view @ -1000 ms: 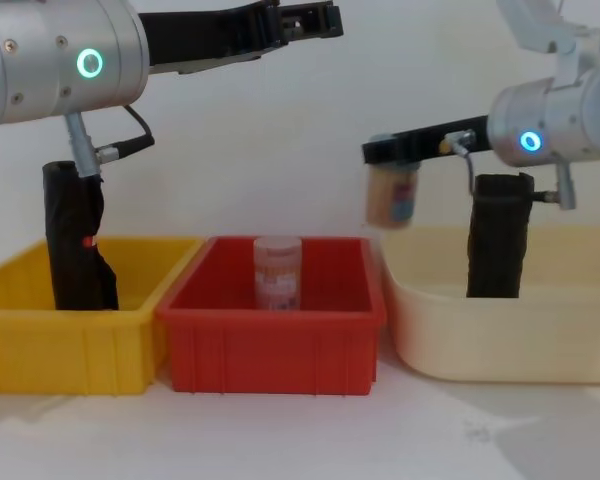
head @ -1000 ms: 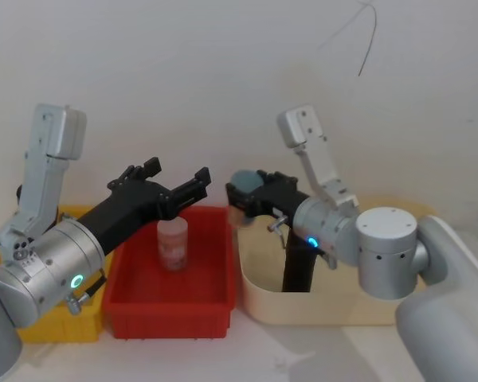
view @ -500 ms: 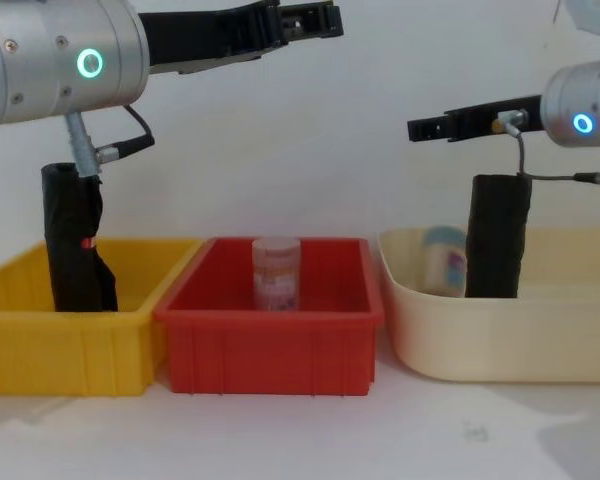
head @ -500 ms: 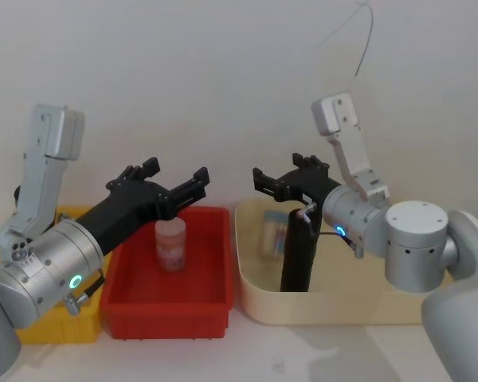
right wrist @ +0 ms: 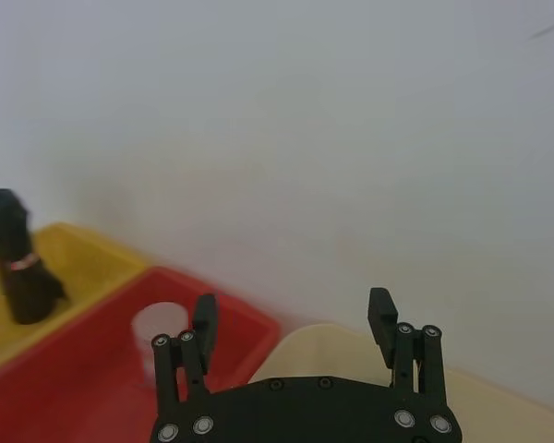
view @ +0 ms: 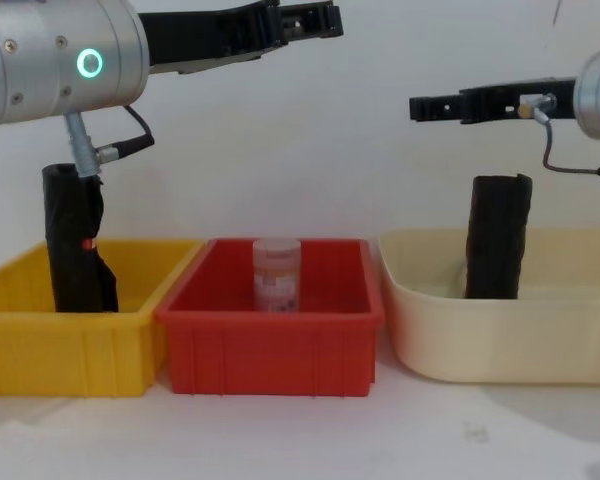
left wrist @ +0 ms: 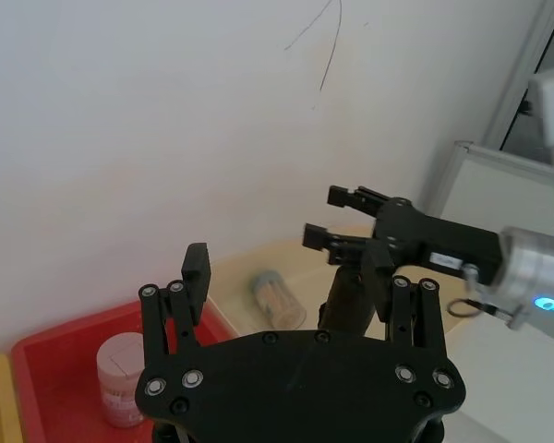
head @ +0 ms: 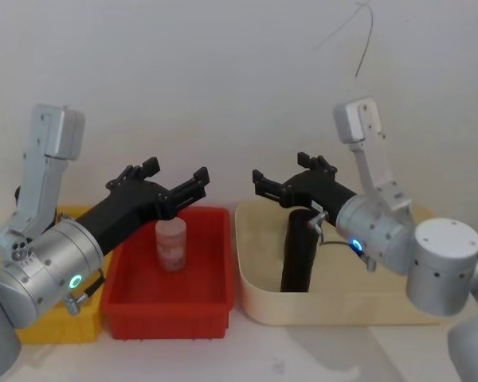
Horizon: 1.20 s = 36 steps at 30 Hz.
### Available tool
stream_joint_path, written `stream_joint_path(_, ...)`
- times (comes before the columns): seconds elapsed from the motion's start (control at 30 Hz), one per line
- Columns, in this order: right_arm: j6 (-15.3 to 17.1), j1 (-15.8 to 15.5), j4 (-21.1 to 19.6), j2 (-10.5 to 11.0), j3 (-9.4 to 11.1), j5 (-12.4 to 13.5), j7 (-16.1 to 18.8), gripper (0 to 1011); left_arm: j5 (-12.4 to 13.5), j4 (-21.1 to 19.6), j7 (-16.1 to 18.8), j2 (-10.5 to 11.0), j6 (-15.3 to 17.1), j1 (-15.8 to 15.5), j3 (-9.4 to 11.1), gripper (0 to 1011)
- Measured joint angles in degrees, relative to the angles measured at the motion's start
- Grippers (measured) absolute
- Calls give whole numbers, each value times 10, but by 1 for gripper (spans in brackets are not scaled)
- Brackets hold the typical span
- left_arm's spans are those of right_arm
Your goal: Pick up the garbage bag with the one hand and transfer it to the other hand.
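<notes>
Where the cream tub (view: 500,345) holds it, the garbage bag (view: 498,236) stands upright — a plain black roll, its base hidden by the wall. Above it the other hand (head: 280,176) hangs wide and empty; the one hand (head: 175,173), likewise spread, hangs over the red bin (view: 270,340) holding a jar (view: 277,273).

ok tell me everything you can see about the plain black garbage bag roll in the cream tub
The garbage bag is a plain black roll of plastic, matte and slightly wrinkled, shaped as a tall cylinder. It stands upright in the cream tub, near its left end, its base on the tub floor and its top rising well above the rim. No red mark shows on it. Nothing grips it: the right gripper hovers open above and to the left of its top, not touching.
</notes>
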Motion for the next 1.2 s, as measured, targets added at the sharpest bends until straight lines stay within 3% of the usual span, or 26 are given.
stream_joint_path(0.23, 4, -65, -89, 14, 10, 31, 21, 1000, 0, 0, 0, 0, 0, 0, 0, 1000)
stream_joint_path(0.6, 5, -154, -187, 26, 17, 63, 32, 1000, 0, 0, 0, 0, 0, 0, 0, 1000)
stream_joint_path(0.9, -9, -195, -220, 23, 8, 66, 20, 1000, 0, 0, 0, 0, 0, 0, 0, 1000)
stream_joint_path(1.2, -20, -214, -233, 19, 1, 61, 8, 1000, 0, 0, 0, 0, 0, 0, 0, 1000)
